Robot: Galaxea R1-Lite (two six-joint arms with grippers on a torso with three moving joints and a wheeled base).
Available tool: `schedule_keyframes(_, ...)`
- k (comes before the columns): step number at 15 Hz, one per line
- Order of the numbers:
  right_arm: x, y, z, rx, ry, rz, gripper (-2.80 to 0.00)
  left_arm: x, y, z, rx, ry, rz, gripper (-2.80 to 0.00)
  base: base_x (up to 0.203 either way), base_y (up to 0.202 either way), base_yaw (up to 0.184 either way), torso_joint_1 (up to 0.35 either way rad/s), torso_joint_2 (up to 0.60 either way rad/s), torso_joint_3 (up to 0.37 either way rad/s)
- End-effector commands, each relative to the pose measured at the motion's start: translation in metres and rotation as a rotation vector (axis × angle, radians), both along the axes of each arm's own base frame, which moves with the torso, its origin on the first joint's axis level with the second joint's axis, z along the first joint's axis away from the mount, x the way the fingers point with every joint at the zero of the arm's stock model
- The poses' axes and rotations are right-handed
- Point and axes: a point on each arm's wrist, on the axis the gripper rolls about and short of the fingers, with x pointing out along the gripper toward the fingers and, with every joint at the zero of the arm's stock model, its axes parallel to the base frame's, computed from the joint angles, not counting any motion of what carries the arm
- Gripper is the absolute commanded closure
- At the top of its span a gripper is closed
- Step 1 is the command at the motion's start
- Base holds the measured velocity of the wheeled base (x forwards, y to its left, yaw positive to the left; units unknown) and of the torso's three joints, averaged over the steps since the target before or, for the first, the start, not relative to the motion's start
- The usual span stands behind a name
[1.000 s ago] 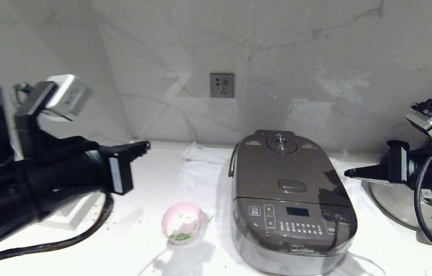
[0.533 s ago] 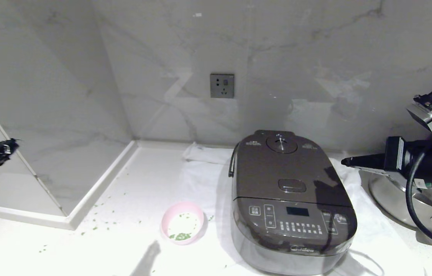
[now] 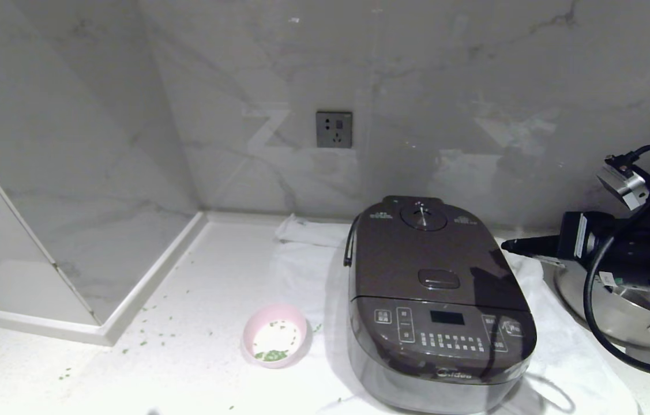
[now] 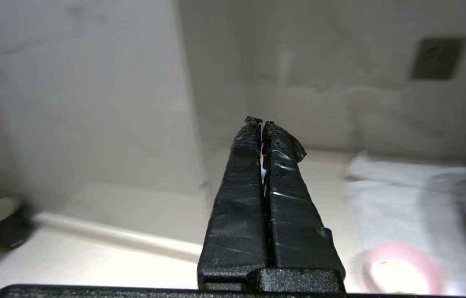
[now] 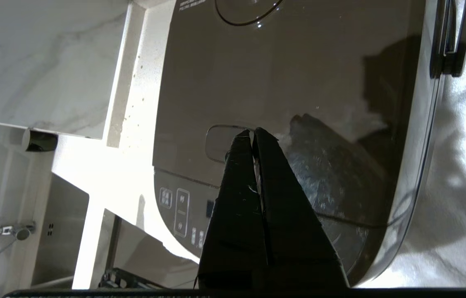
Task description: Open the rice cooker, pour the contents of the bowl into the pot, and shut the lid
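Observation:
The dark grey-brown rice cooker (image 3: 440, 346) stands on a white cloth with its lid (image 3: 417, 259) down, so the pot is hidden. To its left sits the small pink bowl (image 3: 274, 340), holding green and white contents (image 3: 271, 353). My right gripper (image 3: 506, 246) is shut and empty, pointing in from the cooker's right side. In the right wrist view the right gripper (image 5: 253, 131) hovers over the lid (image 5: 299, 74), beside the oblong release button (image 5: 218, 142). The left arm is outside the head view. My left gripper (image 4: 261, 122) is shut and empty, with the bowl (image 4: 402, 271) off to one side.
A shiny steel pan (image 3: 607, 305) sits under my right arm. The white cloth (image 3: 301, 259) spreads beneath the cooker. Green bits (image 3: 151, 334) lie scattered on the counter near a raised ledge (image 3: 128, 305). A wall socket (image 3: 334, 128) is behind.
The left arm has drawn back to the left and left the head view. The right gripper has edged left, closer to the cooker's lid. Bowl and cooker have stayed put.

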Motion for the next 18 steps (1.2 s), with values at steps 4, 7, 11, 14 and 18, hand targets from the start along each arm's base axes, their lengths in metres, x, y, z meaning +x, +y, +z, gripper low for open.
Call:
schedule_keyframes(4,0.002,0.001,-0.017,-0.001,0.019,0.001,0.0,-0.019,-0.002,-0.076,0.079,0.058,0.233,0.0,0.0,0.0,0.0,0.0,0.0,0.0)
schedule_keyframes(7,0.002,0.001,-0.017,-0.003,0.012,0.003,0.0,-0.032,-0.002,-0.115,0.104,0.058,0.153,0.0,0.0,0.0,0.0,0.0,0.0,0.0)
schedule_keyframes(11,0.002,0.001,-0.022,-0.007,0.029,0.004,0.0,-0.027,-0.004,-0.164,0.056,0.228,0.041,0.0,0.0,0.0,0.0,0.0,0.0,0.0)
schedule_keyframes(14,0.007,0.003,-0.032,-0.012,0.072,0.013,0.0,-0.023,-0.006,-0.171,0.039,0.228,-0.058,0.0,0.0,0.0,0.0,0.0,0.0,0.0)
schedule_keyframes(18,0.005,0.011,-0.035,-0.015,0.085,0.043,0.0,-0.02,-0.008,-0.179,0.025,0.253,-0.158,0.0,0.0,0.0,0.0,0.0,0.0,0.0)
